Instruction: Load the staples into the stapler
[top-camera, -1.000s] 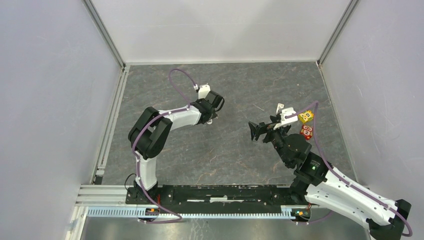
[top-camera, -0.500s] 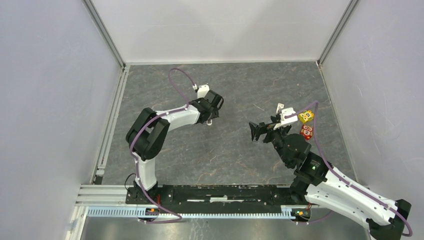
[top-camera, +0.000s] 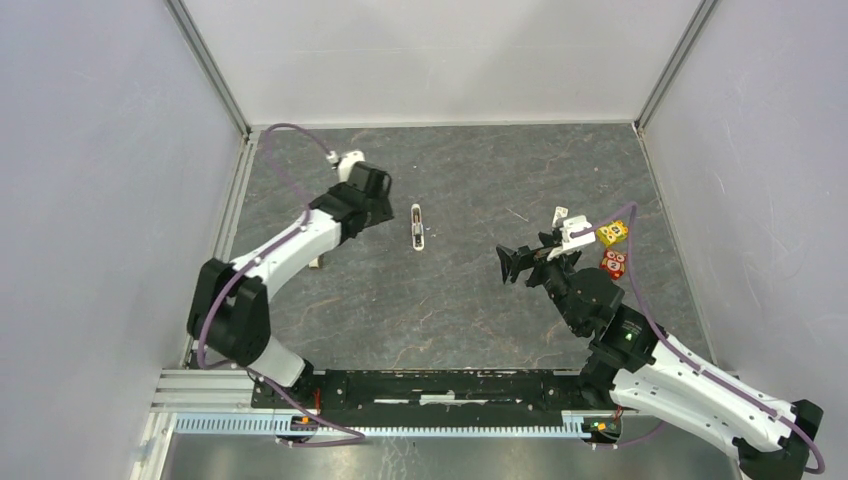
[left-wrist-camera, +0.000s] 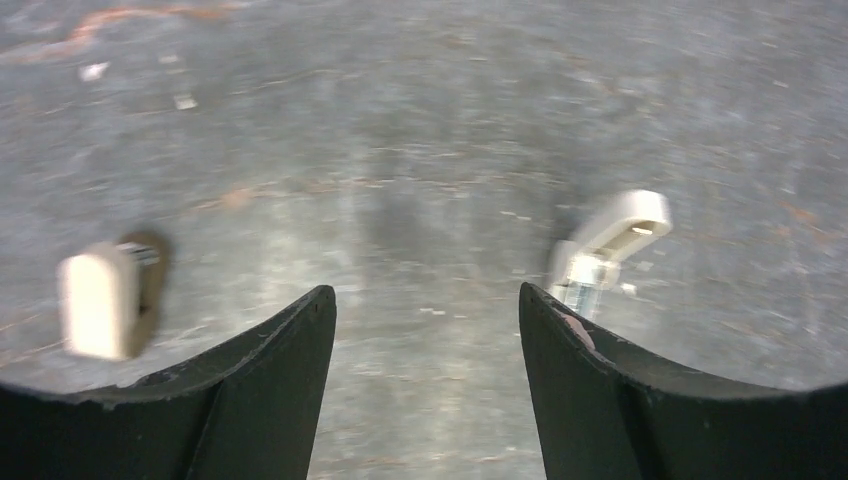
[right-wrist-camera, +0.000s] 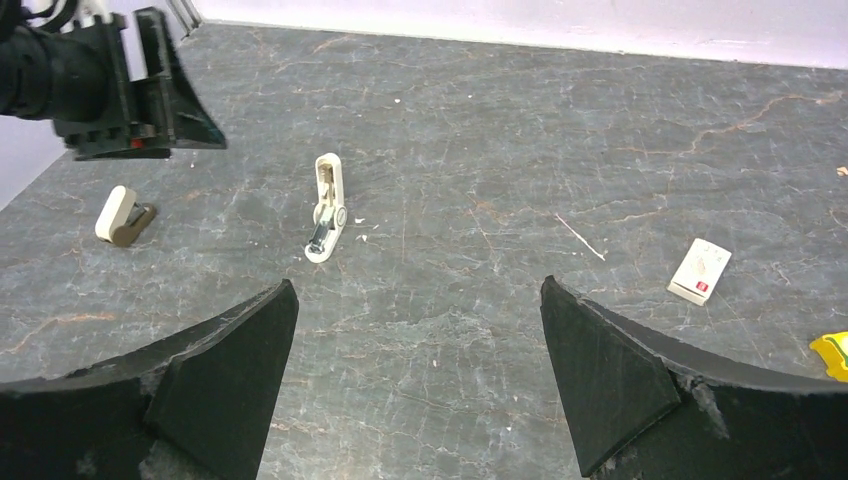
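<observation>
Dark grey stone-look tabletop (top-camera: 470, 320) w/ white walls round it; two white-and-black robot arms bolted at the near edge. The left gripper (left-wrist-camera: 428, 300) hangs above the table at left-centre, black fingers (left-wrist-camera: 260, 400) spread apart w/ nothing btwn them. Just to its right lies the small cream-white plastic stapler (right-wrist-camera: 326, 208), flat on the table approx mid-width, w/ a silver metal part showing at its near end; nothing touches it. On the left gripper's other side sits a small cream block (right-wrist-camera: 122, 215) w/ a brown part, alone; can't tell what it is. The right gripper (right-wrist-camera: 418, 300) is held above the table right of centre, pointing toward the stapler but well apart from it, jaws wide apart & empty. The staples themselves are too small to make out. Their small flat whitish box w/ a red mark (right-wrist-camera: 700, 272) lies on the table off to the stapler's right, well apart from it, touched by neither arm. A thin pale sliver (right-wrist-camera: 580, 237) lies btwn stapler & box. Nearer the right wall, a yellow piece (top-camera: 612, 233) & a red piece (top-camera: 613, 264) w/ printed marks sit close together beside the right arm.
</observation>
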